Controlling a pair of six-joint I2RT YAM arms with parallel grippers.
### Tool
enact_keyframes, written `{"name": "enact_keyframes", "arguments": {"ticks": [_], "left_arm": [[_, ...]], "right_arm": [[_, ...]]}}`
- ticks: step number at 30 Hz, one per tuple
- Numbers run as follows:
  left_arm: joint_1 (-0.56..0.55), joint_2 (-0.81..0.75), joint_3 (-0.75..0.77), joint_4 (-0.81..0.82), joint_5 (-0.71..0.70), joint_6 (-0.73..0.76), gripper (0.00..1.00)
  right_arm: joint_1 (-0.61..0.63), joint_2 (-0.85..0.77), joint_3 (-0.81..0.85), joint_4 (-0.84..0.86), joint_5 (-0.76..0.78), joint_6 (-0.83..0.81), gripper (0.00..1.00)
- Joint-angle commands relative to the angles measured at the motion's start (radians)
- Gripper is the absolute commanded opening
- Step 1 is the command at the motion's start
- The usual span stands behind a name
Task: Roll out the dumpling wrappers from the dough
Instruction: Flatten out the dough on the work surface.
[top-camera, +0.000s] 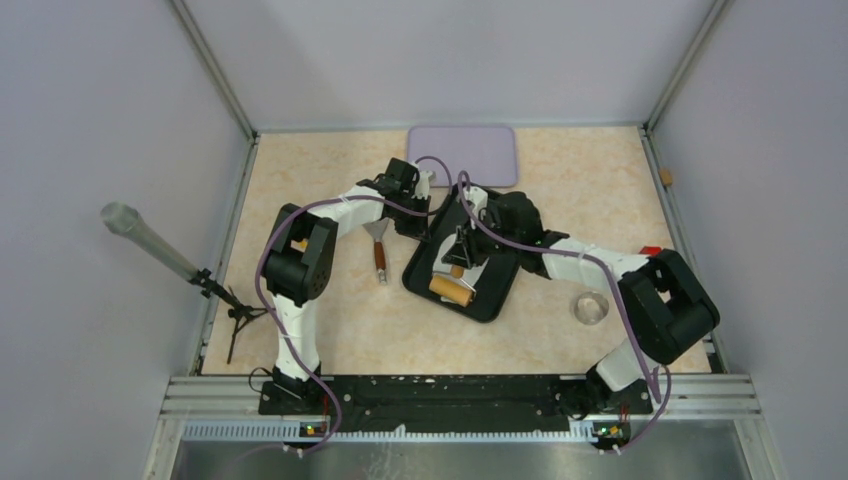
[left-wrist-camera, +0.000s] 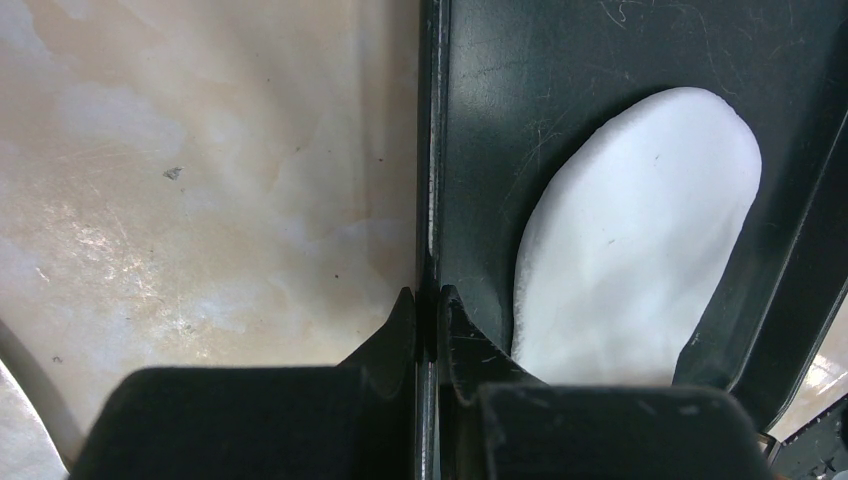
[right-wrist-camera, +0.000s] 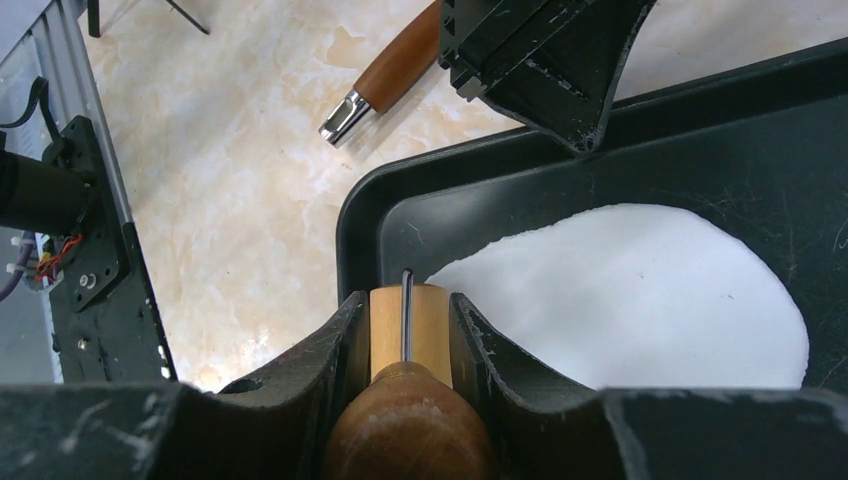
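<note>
A flattened sheet of white dough (right-wrist-camera: 640, 300) lay on the floor of the black tray (right-wrist-camera: 362, 215). It was spread wide, with a rounded, slightly ragged edge that ran close to one of the tray's corners.

The right gripper (right-wrist-camera: 408, 305) stood over the tray at the dough's edge. Its two fingers were drawn partway together on a wooden rolling pin (right-wrist-camera: 410, 440), pressing the handle from both sides, with the darker brown handle end nearest the wrist. From above, the pin's pale barrel lay across the near part of the tray, and the two grippers hid most of the dough.

The left gripper (left-wrist-camera: 428, 300) was pinched tight on the tray's left rim. One finger sat outside the rim over the marbled table (left-wrist-camera: 200, 200). The other sat inside the tray, just beside the dough; whether it touched the dough could not be told.

On the table just left of the tray, and apart from it, lay a wooden-handled tool (top-camera: 379, 255) with a metal blade, its handle pointing toward the arms' bases. Beyond the tray's far end, against the back of the table, sat a lilac board (top-camera: 462, 155). To the tray's right, near the right arm's elbow, stood a small clear glass dish (top-camera: 590, 307). Well to the tray's left, at the table's edge, a grey cylinder (top-camera: 150, 243) leaned on a small black tripod.
</note>
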Motion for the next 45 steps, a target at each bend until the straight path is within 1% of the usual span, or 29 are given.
{"name": "enact_keyframes", "arguments": {"ticks": [1, 4, 6, 10, 13, 15, 17, 22, 29, 33, 35, 37, 38, 40, 42, 45], "left_arm": [[0.034, 0.012, -0.019, 0.004, -0.119, 0.005, 0.0], [0.034, 0.014, -0.019, 0.001, -0.117, 0.006, 0.0], [0.034, 0.014, -0.018, 0.002, -0.119, 0.006, 0.0], [0.034, 0.012, -0.019, 0.002, -0.12, 0.006, 0.0], [0.035, 0.007, -0.021, 0.003, -0.127, 0.009, 0.0], [0.035, 0.004, -0.02, 0.004, -0.129, 0.009, 0.0], [0.035, 0.003, -0.02, 0.004, -0.128, 0.011, 0.0], [0.036, 0.002, -0.02, 0.007, -0.137, 0.014, 0.0], [0.042, -0.01, -0.021, 0.009, -0.14, 0.018, 0.0], [0.046, -0.011, -0.02, 0.008, -0.139, 0.02, 0.0], [0.049, -0.006, -0.014, 0.006, -0.139, 0.026, 0.0], [0.048, 0.003, -0.002, -0.001, -0.138, 0.055, 0.0], [0.048, 0.013, 0.015, -0.012, -0.13, 0.076, 0.0], [0.047, 0.039, 0.063, -0.07, -0.106, 0.105, 0.0], [0.041, 0.053, 0.092, -0.109, -0.091, 0.14, 0.0], [0.03, 0.07, 0.139, -0.147, -0.105, 0.191, 0.0]], "right_arm": [[0.001, 0.039, -0.069, -0.236, 0.1, -0.076, 0.0], [-0.079, 0.021, -0.043, -0.187, 0.147, -0.057, 0.0], [-0.14, 0.029, -0.008, -0.184, 0.192, -0.045, 0.0], [-0.2, 0.027, 0.016, -0.148, 0.306, -0.021, 0.0], [-0.203, 0.011, -0.008, -0.12, 0.387, -0.001, 0.0], [-0.191, 0.007, -0.025, -0.124, 0.4, 0.006, 0.0], [-0.152, 0.013, -0.043, -0.147, 0.405, -0.003, 0.0], [-0.037, 0.049, -0.09, -0.198, 0.352, 0.015, 0.0], [0.009, 0.089, -0.095, -0.218, 0.274, 0.029, 0.0], [0.01, 0.066, -0.095, -0.202, 0.27, 0.028, 0.0], [0.006, 0.04, -0.09, -0.192, 0.307, 0.028, 0.0], [-0.03, 0.011, -0.073, -0.183, 0.347, 0.028, 0.0], [-0.06, -0.004, -0.069, -0.145, 0.352, 0.04, 0.0], [-0.115, -0.018, -0.05, -0.117, 0.364, 0.051, 0.0], [-0.135, -0.019, -0.019, -0.127, 0.384, 0.043, 0.0], [-0.137, -0.024, -0.011, -0.132, 0.387, 0.034, 0.0]]}}
